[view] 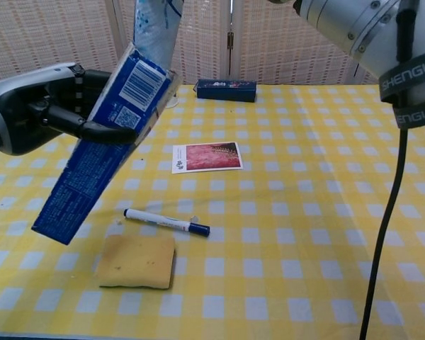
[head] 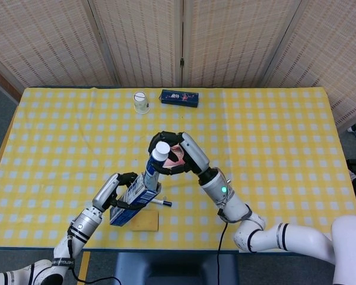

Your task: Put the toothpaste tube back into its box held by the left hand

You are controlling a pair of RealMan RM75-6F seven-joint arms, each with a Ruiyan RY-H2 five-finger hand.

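Note:
The blue toothpaste box (view: 99, 152) is tilted in the air, open end up, and my left hand (view: 53, 110) grips it around its upper part. The same box (head: 132, 199) shows in the head view with the left hand (head: 115, 191) on its left side. The white and blue toothpaste tube (view: 156, 32) stands with its lower end inside the box mouth. In the head view the tube (head: 156, 163) shows its white cap on top, and my right hand (head: 179, 155) holds it just under the cap.
On the yellow checked table (head: 273, 136) lie a marker pen (view: 166, 222), a tan sponge (view: 136, 261) and a picture card (view: 206, 156). A dark blue box (head: 179, 98) and a small white cup (head: 141, 102) stand at the far edge.

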